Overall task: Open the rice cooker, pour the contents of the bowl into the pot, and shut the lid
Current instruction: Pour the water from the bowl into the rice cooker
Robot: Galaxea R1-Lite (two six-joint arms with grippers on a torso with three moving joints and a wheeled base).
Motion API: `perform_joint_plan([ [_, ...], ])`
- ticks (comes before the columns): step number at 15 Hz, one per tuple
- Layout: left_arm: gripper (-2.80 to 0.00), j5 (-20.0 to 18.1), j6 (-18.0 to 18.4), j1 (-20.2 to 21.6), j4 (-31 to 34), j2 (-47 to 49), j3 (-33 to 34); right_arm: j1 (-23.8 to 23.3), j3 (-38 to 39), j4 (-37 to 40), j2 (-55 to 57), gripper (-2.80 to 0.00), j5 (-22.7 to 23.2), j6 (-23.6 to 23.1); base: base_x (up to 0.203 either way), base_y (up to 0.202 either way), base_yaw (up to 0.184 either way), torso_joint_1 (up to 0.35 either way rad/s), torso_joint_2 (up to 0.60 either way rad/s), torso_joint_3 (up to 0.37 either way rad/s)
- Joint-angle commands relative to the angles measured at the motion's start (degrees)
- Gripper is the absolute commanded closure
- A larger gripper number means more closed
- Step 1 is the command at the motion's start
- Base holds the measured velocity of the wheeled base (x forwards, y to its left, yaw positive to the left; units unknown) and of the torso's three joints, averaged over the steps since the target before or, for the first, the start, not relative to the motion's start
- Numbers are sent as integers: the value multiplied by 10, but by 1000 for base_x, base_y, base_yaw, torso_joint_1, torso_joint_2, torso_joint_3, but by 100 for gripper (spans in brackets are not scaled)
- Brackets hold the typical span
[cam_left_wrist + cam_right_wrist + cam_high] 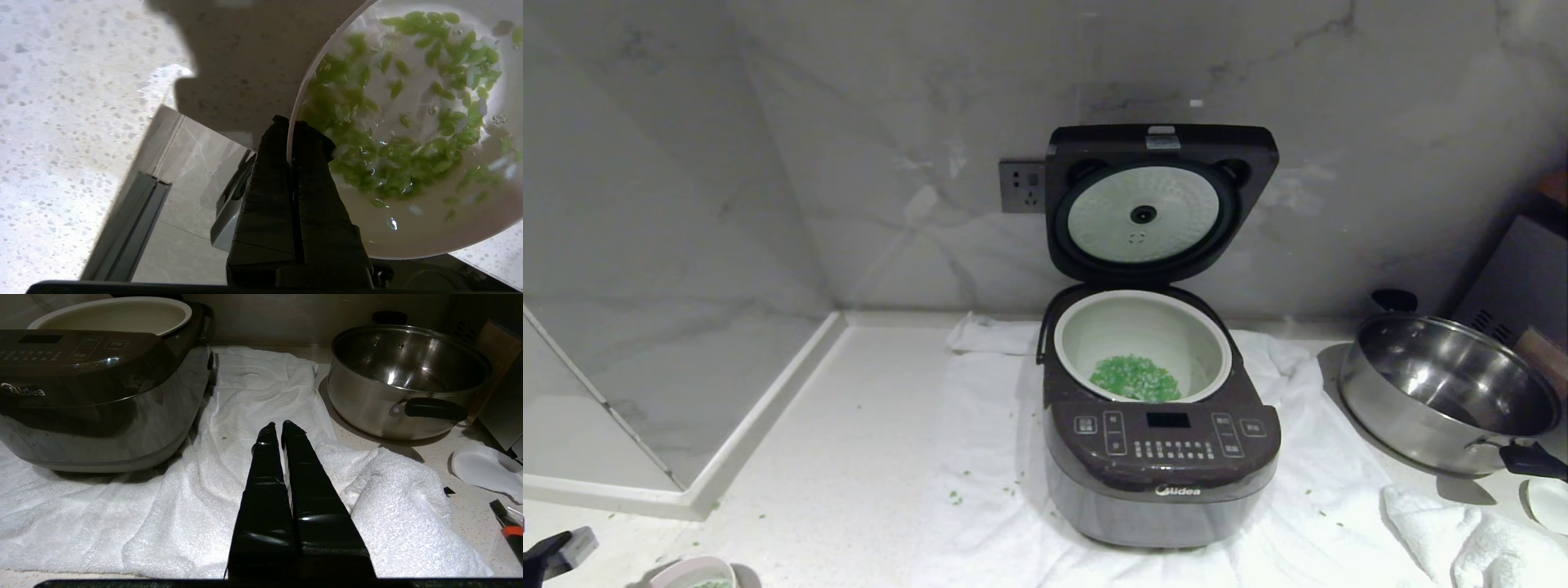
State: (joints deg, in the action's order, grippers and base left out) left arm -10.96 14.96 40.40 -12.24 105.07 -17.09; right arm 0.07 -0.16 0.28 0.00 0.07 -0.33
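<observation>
**Bowl held at the bench edge, cooker open**

My left gripper (289,139) pinches the rim of the small round bowl (429,228), white inside, with chopped green bits (408,122) in it, low at my left over the speckled white bench (849,457). The boxy dark brown rice cooker (1160,474) stands on a white towel (980,457), its hinged lid (1160,204) upright, green bits lying in the pale inner pot (1143,327). My right gripper (282,430) is closed and empty above the towel.

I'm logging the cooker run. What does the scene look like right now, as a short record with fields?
lid: up, open
pot: green bits on its bottom
bowl: at the counter's near left edge, some green bits still inside
left pincer: shut on the bowl's rim
right pincer: shut, empty, over the white towel
steel pan: right of the cooker, empty
</observation>
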Motion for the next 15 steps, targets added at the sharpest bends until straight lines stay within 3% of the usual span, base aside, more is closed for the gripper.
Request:
perform_joint_plan([
  [1,0,0,-5,-22,-3,-14,4,0,0,0,0,0,0,0,0,0,0,0,0,0],
  [4,0,0,-36,-58,-3,-18,0,0,0,0,0,0,0,0,0,0,0,0,0,0],
  [11,0,7,-161,-216,-3,-34,-15,0,0,0,0,0,0,0,0,0,0,0,0,0],
  [15,0,9,-205,-262,-3,-34,-33,0,0,0,0,0,0,0,0,0,0,0,0,0],
])
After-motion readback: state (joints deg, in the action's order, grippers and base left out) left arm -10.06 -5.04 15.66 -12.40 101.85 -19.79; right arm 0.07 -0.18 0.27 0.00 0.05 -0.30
